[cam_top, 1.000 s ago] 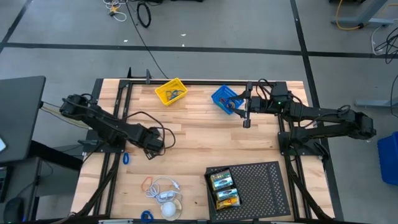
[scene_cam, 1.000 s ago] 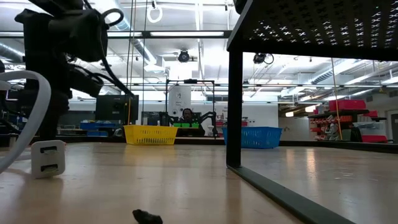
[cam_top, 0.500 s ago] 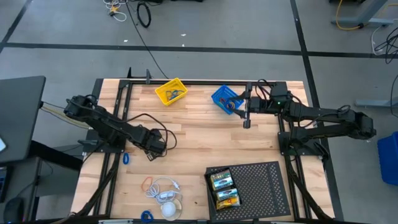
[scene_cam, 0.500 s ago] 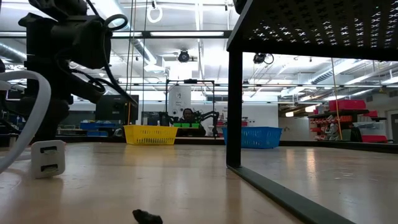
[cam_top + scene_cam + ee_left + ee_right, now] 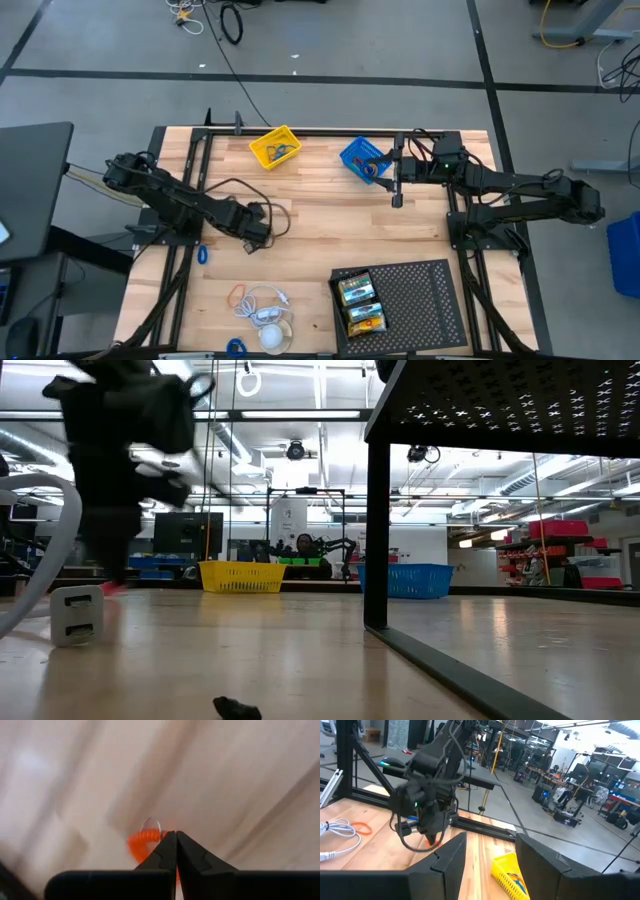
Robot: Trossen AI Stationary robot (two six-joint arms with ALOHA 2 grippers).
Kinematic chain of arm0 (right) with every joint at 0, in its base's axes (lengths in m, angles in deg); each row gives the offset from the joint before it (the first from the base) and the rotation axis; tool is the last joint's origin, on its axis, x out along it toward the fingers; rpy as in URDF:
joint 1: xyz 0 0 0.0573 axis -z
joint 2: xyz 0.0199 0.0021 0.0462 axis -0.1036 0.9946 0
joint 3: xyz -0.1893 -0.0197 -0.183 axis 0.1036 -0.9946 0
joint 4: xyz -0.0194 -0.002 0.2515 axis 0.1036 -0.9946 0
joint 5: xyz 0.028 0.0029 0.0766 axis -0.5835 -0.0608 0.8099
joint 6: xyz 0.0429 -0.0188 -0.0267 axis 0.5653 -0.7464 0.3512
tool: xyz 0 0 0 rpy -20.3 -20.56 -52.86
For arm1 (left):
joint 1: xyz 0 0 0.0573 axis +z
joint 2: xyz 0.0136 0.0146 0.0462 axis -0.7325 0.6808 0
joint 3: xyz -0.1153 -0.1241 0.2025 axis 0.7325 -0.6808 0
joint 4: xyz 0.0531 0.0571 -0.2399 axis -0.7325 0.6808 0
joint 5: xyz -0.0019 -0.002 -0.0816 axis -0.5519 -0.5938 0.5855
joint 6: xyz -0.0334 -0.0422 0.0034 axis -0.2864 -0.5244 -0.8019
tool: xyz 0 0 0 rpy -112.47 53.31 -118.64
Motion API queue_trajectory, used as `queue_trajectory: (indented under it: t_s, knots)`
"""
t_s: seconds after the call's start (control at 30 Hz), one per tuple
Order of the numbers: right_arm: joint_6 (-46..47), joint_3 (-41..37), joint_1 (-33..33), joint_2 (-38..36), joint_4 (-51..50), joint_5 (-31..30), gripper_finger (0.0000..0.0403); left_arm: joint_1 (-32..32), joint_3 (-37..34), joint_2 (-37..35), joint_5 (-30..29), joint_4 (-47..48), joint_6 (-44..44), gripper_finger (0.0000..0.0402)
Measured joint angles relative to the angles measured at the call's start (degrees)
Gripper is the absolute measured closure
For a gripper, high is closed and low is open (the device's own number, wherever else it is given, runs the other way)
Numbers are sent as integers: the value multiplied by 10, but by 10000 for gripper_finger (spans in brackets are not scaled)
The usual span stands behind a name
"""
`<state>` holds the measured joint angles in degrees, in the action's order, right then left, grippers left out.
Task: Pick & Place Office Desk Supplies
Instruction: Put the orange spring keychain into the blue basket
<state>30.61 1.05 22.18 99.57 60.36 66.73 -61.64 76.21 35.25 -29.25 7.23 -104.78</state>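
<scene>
My left gripper (image 5: 252, 240) points steeply down over the left middle of the table, shut on a small orange coiled loop (image 5: 142, 844). The loop also shows as a red-orange spot at the fingertips in the right wrist view (image 5: 434, 840) and the low view (image 5: 113, 588). My right gripper (image 5: 397, 196) hangs open and level beside the blue basket (image 5: 362, 160), with nothing between its fingers. Two yellow-and-green crayon boxes (image 5: 360, 303) lie in the black perforated tray (image 5: 420, 290). My left gripper pinches the orange loop at one side of its coil (image 5: 159, 839), only at the fingertips (image 5: 170, 851). The fingers come from above, slanting down. The rest of the loop sticks out beyond the tips, close over the wood; whether it is clear of the table I cannot tell.
A yellow basket (image 5: 275, 147) stands at the far edge. An orange band (image 5: 238, 293), a blue loop (image 5: 203, 254), a white charger with cable (image 5: 265, 310) and another blue loop (image 5: 236, 347) lie near left. A small black clip (image 5: 237, 708) lies close to the low camera.
My left gripper has shut, and the orange loop now shows at its fingertips, where none showed before. It has edged slightly toward the table's right. The right arm has kept still.
</scene>
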Motion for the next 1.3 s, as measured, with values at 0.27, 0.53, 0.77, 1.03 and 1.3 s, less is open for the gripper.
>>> queue_trajectory:
  t_s: [0.27, 0.53, 0.77, 1.03, 1.3]
  knots:
    - [0, 0, 0, 0, -30, 0, 222, 1, 65, -42, -133, -88, 131, 399]
    - [7, 0, 31, 2, -100, 8, 222, 50, 61, -88, -141, -338, 416, 400]
    - [51, 0, 101, 39, -102, 93, 222, 160, 61, -80, 57, -565, 617, 400]
    - [106, -1, 154, 156, 20, 188, 210, 306, 62, -35, 342, -747, 666, 401]
    - [175, -1, 188, 209, 107, 241, 155, 363, 86, 41, 465, -803, 652, 401]
